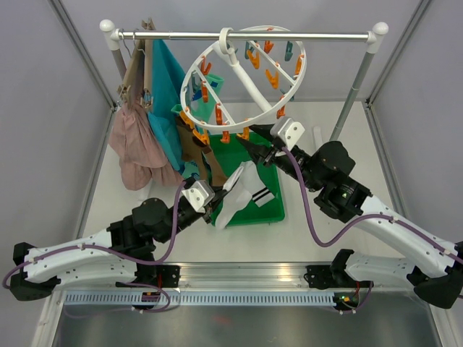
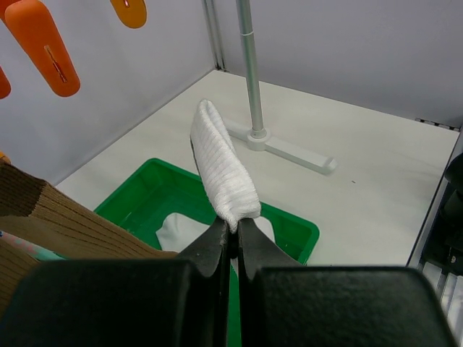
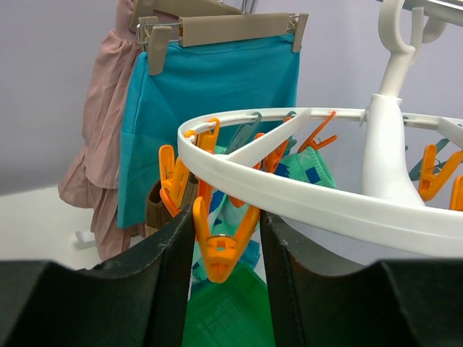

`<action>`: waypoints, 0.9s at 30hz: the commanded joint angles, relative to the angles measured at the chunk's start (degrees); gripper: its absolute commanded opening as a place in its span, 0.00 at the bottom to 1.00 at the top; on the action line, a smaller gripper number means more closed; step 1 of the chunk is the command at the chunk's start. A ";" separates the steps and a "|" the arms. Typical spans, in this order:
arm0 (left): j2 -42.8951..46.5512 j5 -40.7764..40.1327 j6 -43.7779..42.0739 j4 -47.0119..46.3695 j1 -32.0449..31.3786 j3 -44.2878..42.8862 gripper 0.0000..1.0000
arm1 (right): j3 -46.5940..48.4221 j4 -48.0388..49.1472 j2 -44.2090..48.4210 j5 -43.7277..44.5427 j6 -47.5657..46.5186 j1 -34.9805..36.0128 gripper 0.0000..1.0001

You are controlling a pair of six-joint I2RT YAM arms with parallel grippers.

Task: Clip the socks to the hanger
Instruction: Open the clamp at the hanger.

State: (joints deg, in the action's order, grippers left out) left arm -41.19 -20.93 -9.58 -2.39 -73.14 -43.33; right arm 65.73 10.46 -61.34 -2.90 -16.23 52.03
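Overhead, the white desk [image 1: 325, 238] carries a metal rail [image 1: 289, 35] across its far side, and the hanger [image 1: 298, 76], a round white ring with spokes, hooks onto it, tilted toward the arms. A teal garment [image 1: 166, 94] and a pink garment [image 1: 137, 155] hang from the rail's left end; the right wrist view shows the tan clip hanger [image 3: 231, 29] gripping the teal cloth. A green tray [image 1: 273, 210] sits on the desk under the ring, with a striped sock [image 1: 262, 196] lying in it. Brown socks [image 1: 199, 148] are already pegged to the ring's near left rim. The left hand [image 1: 215, 204] is fully closed on a white sock [image 1: 242, 179] above the tray; its own camera shows the ribbed fabric [image 2: 221, 170] rising folded from the pinched fingertips. The right hand [image 1: 255, 148] reaches to the ring's near rim, and only its wrist view tells the detail: the jaws stand about half apart around an orange peg [image 3: 221, 249], whose two wings touch the fingers' [image 3: 170, 253] inner faces. A mint patterned sock [image 3: 307, 170] shows behind that rim.
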 commanded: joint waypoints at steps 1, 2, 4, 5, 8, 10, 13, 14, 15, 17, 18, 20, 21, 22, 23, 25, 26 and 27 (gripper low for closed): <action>0.15 0.27 -1.58 -1.29 -0.33 -2.28 0.02 | 2.82 2.82 -0.36 0.34 1.46 0.35 0.45; 0.06 0.19 -1.58 -1.47 -0.33 -2.46 0.02 | 3.17 2.46 -0.53 0.43 1.64 0.35 0.41; -0.29 0.10 -1.84 -2.17 -0.33 -2.46 0.02 | 3.17 2.20 -0.71 0.61 2.42 0.35 0.36; -0.47 -0.16 -1.93 -2.52 -0.33 -2.37 0.02 | 3.17 2.20 -0.71 0.87 2.78 0.35 0.31; -1.17 -0.86 -2.28 -4.71 -0.25 -2.11 0.02 | 3.08 1.58 -0.45 1.66 3.57 0.70 0.22; -2.31 -2.97 -2.81 -6.47 -0.24 -2.02 0.02 | 3.00 1.41 -0.36 2.28 4.10 1.05 0.12; -3.81 -4.12 -3.68 -9.90 -0.24 -2.28 0.02 | 3.00 1.06 -0.27 4.02 5.33 1.41 0.02; -4.94 -5.43 -3.77 -11.83 -0.16 -2.20 0.02 | 3.08 0.71 -0.27 4.30 5.94 1.49 0.01; -5.56 -6.22 -3.86 -12.80 0.02 -2.28 0.02 | 3.17 0.44 -0.27 4.30 6.21 1.67 0.00; -7.23 -8.25 -3.86 -14.21 0.37 -2.46 0.02 | 2.91 0.18 -0.18 4.91 6.82 1.85 0.00; -7.85 -8.34 -3.78 -15.35 0.81 -2.46 0.02 | 2.82 0.09 0.08 5.27 7.00 2.02 0.00; -9.08 -9.22 -2.55 -15.71 1.68 -2.90 0.02 | 2.91 -0.26 0.26 6.06 7.35 2.11 0.00; -9.26 -9.31 -2.02 -15.80 2.12 -3.07 0.02 | 2.91 -0.79 0.34 6.23 7.35 2.20 0.00; -9.43 -9.31 -0.54 -15.97 2.56 -3.07 0.02 | 2.91 -0.96 0.43 6.41 7.44 2.29 0.00; -9.35 -9.31 0.43 -16.06 3.70 -2.90 0.02 | 2.82 -1.05 0.69 6.59 7.61 2.37 0.00; -8.65 -7.65 3.41 -15.98 4.93 -2.64 0.02 | 2.91 -1.32 0.87 7.02 7.97 2.37 0.00; -8.21 -6.59 4.39 -16.06 5.99 -2.37 0.02 | 3.26 -1.67 0.87 7.20 8.05 2.29 0.00; -7.42 -5.80 5.70 -16.50 6.43 -2.20 0.02 | 3.43 -1.93 0.70 7.29 8.14 2.29 0.00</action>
State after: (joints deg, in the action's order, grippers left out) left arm -50.50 -28.12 -9.32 -14.41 -68.40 -43.57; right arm 66.52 8.99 -61.69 3.38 -9.54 53.91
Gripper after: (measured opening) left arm 0.043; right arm 0.316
